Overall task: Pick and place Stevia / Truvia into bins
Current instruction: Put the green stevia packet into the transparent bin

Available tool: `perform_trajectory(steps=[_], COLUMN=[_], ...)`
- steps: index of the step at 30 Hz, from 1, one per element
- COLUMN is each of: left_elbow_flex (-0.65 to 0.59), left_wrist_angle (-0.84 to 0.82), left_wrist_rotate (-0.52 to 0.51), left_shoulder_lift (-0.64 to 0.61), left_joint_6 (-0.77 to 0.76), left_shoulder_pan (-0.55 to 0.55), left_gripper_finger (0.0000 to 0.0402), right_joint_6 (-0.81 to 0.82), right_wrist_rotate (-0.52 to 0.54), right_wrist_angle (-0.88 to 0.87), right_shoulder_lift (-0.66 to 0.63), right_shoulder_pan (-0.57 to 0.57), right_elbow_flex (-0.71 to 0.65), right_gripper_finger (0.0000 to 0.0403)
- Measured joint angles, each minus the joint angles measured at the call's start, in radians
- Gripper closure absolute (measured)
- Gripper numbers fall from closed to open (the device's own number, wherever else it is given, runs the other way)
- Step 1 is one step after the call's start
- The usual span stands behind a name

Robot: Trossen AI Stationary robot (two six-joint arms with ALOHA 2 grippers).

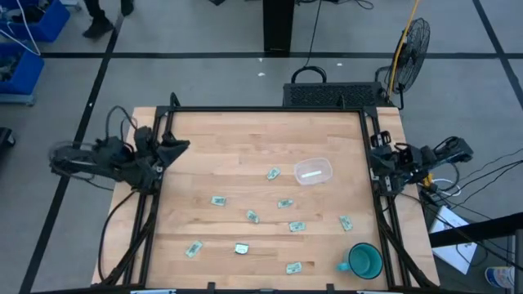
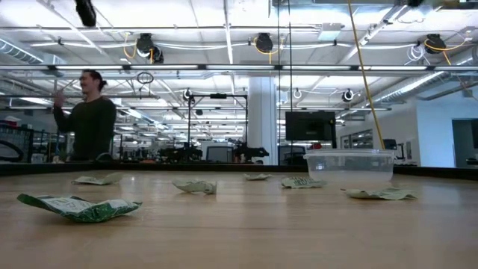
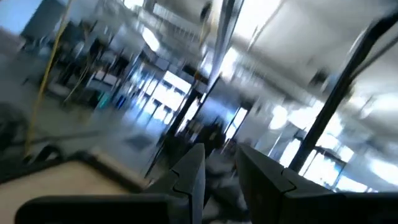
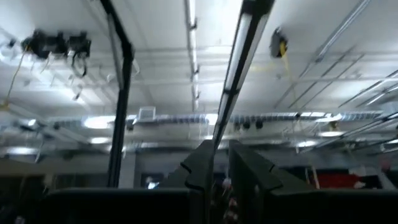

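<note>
Low view, nearest first: one crumpled green and white sachet (image 2: 78, 207) lies at the lower left of the frame on the wooden table (image 2: 246, 232), and farther back a row of other Stevia sachets (image 2: 196, 187) runs across the middle, with the clear bin (image 2: 349, 164) standing right of centre beside them. Behind the table, at the upper left, a person (image 2: 88, 116) in a dark top stands in the room. In the high view the sachets (image 1: 252, 216) are scattered over the lower half of the table, one at the bottom centre (image 1: 294, 267) and one near the lower left (image 1: 194, 249); the clear bin (image 1: 313, 171) sits right of centre above them, with a pale strip showing inside it. A teal mug (image 1: 364, 260) stands at the lower right. The left gripper (image 1: 173, 147) moves high above the table's left edge, well apart from every sachet, its fingers (image 3: 193, 177) parted by a narrow gap with nothing between them. The right gripper (image 1: 377, 155) moves high above the right edge, near the bin but not touching it, its fingers (image 4: 200, 168) likewise slightly parted and empty.
</note>
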Motion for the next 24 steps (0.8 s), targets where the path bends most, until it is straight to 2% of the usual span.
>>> perform_trajectory(steps=[3,6,11,14,22,24], left_elbow_flex=[0.216,0.391,0.559,0.580,0.552,0.551], left_wrist_angle=[-0.233,-0.390,-0.564,-0.631,-0.711,-0.706], left_wrist_rotate=[0.033,0.057,0.070,0.072,0.102,0.112], left_shoulder_lift=[0.113,0.204,0.304,0.349,0.472,0.500], left_joint_6=[0.042,0.089,0.122,0.104,0.004,-0.011], left_shoulder_pan=[0.000,0.000,0.000,0.000,0.000,0.000], left_gripper_finger=[0.0304,0.0304,0.0304,0.0304,0.0304,0.0304], right_joint_6=[0.025,0.043,0.045,0.080,0.358,0.379], right_wrist_rotate=[-0.003,-0.002,0.003,0.037,0.055,0.053], right_wrist_angle=[-0.228,-0.490,-0.799,-0.869,-1.007,-1.053], right_shoulder_lift=[0.106,0.230,0.438,0.537,0.728,0.776], right_shoulder_pan=[0.000,0.000,0.000,0.000,-0.055,-0.091], right_elbow_flex=[0.204,0.423,0.690,0.749,0.740,0.740], right_gripper_finger=[0.0343,0.0322,0.0283,0.0265,0.0250,0.0250])
